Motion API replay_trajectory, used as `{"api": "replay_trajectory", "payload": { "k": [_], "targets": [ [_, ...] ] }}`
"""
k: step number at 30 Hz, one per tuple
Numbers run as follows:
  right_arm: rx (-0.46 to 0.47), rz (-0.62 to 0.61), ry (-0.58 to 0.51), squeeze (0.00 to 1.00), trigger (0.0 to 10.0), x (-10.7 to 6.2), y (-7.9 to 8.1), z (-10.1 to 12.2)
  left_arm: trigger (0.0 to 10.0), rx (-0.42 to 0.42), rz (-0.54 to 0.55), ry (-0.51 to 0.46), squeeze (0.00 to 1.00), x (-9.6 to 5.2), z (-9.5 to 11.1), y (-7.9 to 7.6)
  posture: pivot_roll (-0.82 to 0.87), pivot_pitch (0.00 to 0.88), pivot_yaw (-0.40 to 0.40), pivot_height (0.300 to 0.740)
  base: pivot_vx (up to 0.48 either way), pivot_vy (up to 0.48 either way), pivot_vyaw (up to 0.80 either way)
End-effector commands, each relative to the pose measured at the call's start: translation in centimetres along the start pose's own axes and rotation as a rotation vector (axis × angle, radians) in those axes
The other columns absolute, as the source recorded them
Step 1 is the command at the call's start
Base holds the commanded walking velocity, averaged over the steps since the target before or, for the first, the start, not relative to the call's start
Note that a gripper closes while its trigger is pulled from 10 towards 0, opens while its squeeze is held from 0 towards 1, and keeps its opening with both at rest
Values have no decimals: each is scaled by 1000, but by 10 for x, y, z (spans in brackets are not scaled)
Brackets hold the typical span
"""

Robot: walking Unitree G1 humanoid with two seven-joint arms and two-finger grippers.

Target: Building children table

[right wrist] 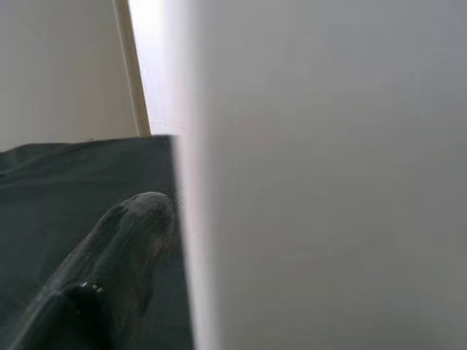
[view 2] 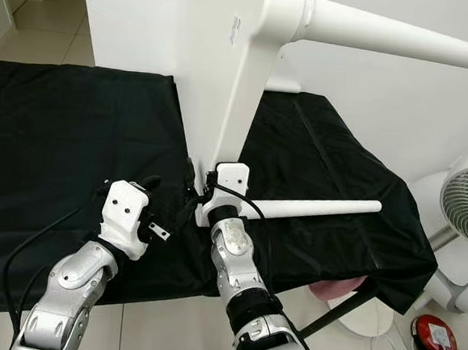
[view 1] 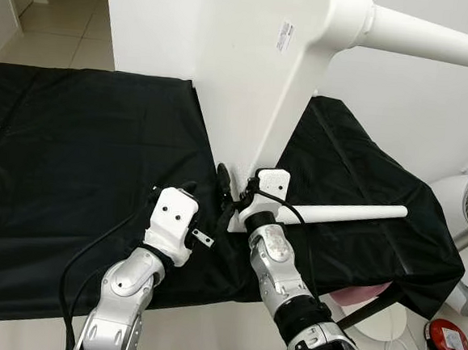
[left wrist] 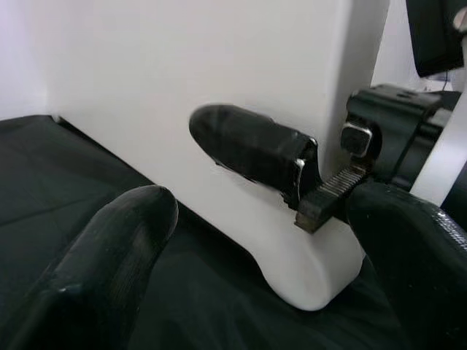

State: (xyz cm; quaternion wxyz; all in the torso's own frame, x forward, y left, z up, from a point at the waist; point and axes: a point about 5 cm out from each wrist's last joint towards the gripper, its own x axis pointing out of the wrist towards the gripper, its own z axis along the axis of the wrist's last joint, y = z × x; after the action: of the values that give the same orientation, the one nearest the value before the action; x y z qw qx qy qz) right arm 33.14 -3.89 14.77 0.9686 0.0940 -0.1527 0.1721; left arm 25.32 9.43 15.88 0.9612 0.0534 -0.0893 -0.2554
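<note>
Both grippers, left and right, are set at the tabletop's lower corner, right jaws open around it, left jaws wide; stiff, bulky, probably top-heavy.

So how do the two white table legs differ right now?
The upper leg is screwed into the upright white tabletop and juts out in the air. The lower leg sticks out just above the black cloth by the right gripper, joined to the tabletop too. Both are white, round and slim.
</note>
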Motion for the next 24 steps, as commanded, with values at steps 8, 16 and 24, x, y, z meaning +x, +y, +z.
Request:
{"api": "replay_trajectory", "payload": {
  "k": [8,16,24],
  "targets": [
    [-16,75,-89,0,10000,-4,12,17,10000,50,-88,-33,0,7,14,-8,67,0,-111,740,0,0,0],
    [-87,50,-42,0,10000,-36,-11,8,10000,87,-117,-43,0,10,19,-8,58,0,-111,740,0,0,0],
    [-181,29,37,0,10000,-79,-36,2,10000,126,-124,-35,0,12,22,-3,50,0,-104,740,0,0,0]
  ]
}}
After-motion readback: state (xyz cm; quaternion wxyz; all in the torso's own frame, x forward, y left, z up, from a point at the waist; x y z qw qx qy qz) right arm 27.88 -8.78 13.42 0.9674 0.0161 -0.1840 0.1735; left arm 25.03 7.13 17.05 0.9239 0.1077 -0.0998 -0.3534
